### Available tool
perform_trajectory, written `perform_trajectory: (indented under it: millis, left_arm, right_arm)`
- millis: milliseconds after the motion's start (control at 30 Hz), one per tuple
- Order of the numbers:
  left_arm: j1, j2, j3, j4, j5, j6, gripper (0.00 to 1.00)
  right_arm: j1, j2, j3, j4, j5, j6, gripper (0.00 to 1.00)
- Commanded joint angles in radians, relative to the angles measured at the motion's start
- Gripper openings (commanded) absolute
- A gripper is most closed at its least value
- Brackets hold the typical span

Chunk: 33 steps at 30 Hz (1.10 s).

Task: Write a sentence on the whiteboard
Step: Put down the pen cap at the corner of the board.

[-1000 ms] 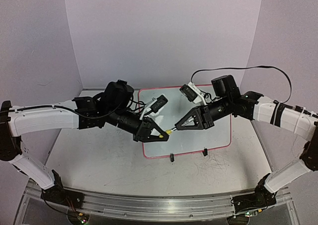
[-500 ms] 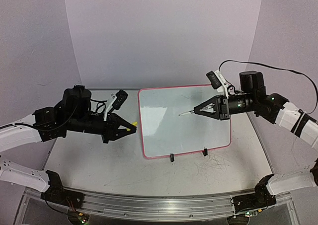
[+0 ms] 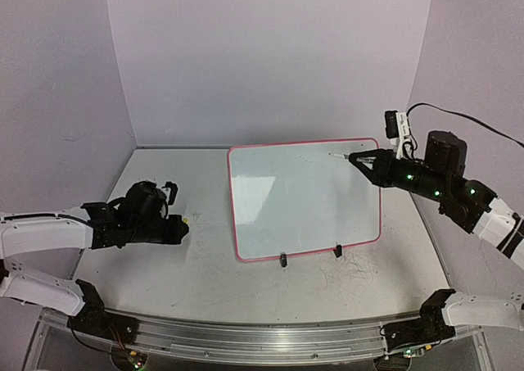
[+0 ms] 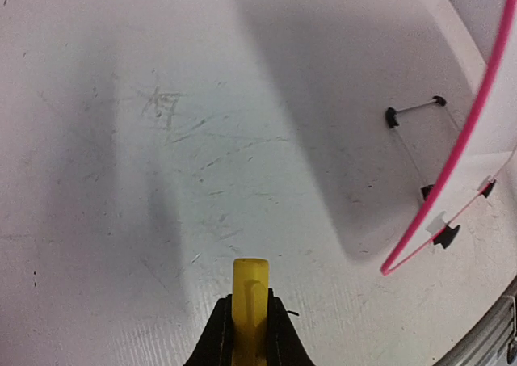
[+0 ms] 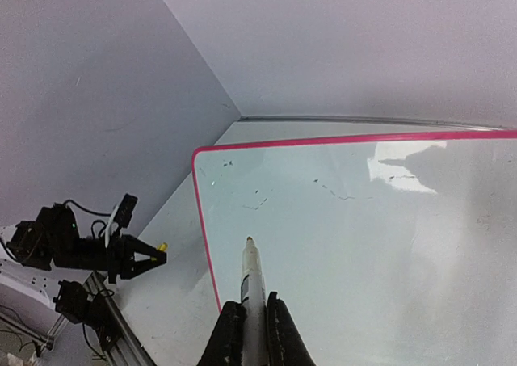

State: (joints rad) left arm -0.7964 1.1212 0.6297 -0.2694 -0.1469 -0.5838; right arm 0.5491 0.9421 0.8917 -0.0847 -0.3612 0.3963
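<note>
**Object.** The rectangular white whiteboard [image 3: 303, 207] with rounded corners and a thin pink-red rim lies mid-table, propped on two small black clip feet [image 3: 282, 260] at its near edge. It sits on the scuffed white tabletop [image 3: 205, 281]. Judged light, stiff and glossy, so it is likely to slide or rock on its feet under sideways pressure. The writing stroke should press lightly. If bracing is needed, the rim is the place to hold, not the face.

**Writing.** No legible sentence can be made out. The right wrist view shows only a few small dark specks [image 5: 331, 190] towards the far edge.

**Tool.** The slim pale marker [image 5: 253, 273] is judged light, rigid and smooth-barrelled. It could slip or swivel if gripped loosely, so a hold low on the barrel suits it.

**Right gripper** [image 3: 359, 159]. Clamped on the marker barrel, fingers narrowly apart on either side. The uncapped tip points out ahead over the far right part of the board. Whether the tip touches the surface cannot be told.

**Left gripper** [image 4: 249, 313]. Pinched on a small yellow plastic cap [image 4: 250, 289], which stands out beyond the fingertips. It hangs over bare tabletop to the left of the board, well apart from it, and touches nothing else.
</note>
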Motion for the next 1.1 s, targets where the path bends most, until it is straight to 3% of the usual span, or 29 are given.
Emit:
perform_trajectory:
  millis: [0,233,433,1067]
  left_arm:
    - [-0.001,0.066,-0.019,0.060,-0.112,-0.127,0.00]
    - [0.000,0.219,-0.015,0.083,-0.207,-0.161,0.00]
    - [0.000,0.343,-0.018,0.139,-0.219,-0.189,0.00]
    - [0.000,0.424,-0.070,0.190,-0.208,-0.240,0.12]
  right_arm:
    - [-0.001,-0.029,0.014,0.071,0.076,-0.017,0.00]
    - [-0.001,0.014,0.074,0.070,-0.023,-0.021,0.00]
    - [-0.001,0.025,0.080,0.064,-0.007,-0.034,0.00]
    - [-0.001,0.032,0.045,-0.015,0.036,-0.087,0.00]
